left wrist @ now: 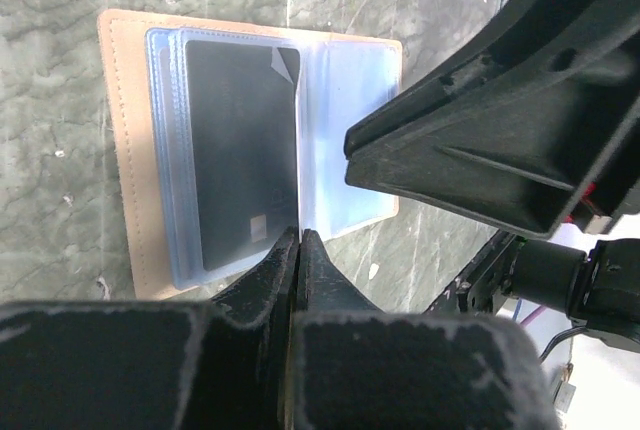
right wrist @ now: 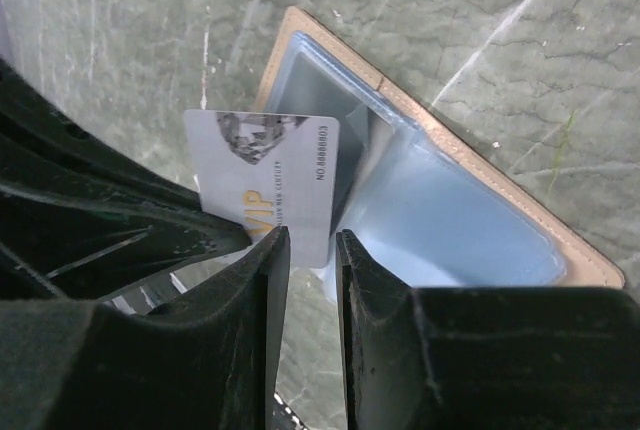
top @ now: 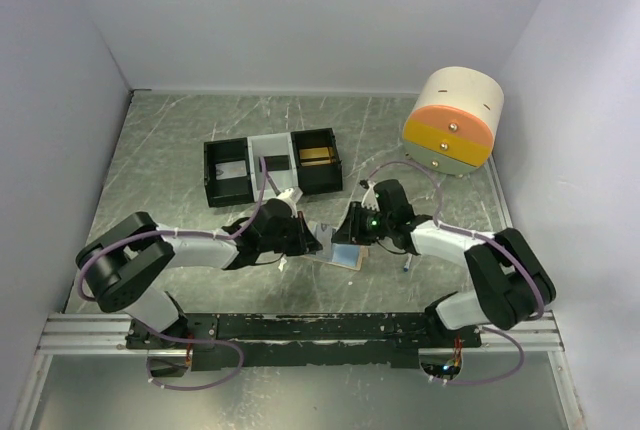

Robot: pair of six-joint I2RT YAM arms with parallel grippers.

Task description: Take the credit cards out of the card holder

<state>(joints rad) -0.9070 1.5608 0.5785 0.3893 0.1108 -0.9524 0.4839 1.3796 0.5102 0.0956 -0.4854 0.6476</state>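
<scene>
The card holder [top: 345,255] lies open on the marbled table, tan outside [left wrist: 125,150] and pale blue sleeves inside [right wrist: 450,220]. A dark card [left wrist: 240,150] sits in its left sleeves. A white VIP card [right wrist: 270,165] stands clear of the holder, pinched at its lower left by my left gripper [left wrist: 300,235], which is shut on it at the holder's near edge. My right gripper [right wrist: 312,240] hovers close on the other side, open, its jaws a little apart with most of the card showing beyond the gap. In the top view both grippers [top: 312,240] [top: 352,228] meet over the holder.
A three-compartment black-and-white tray [top: 272,138] stands behind the holder, something gold in its right section [top: 316,157]. A round cream, orange and yellow container [top: 452,122] sits at the back right. White walls close in the table on three sides.
</scene>
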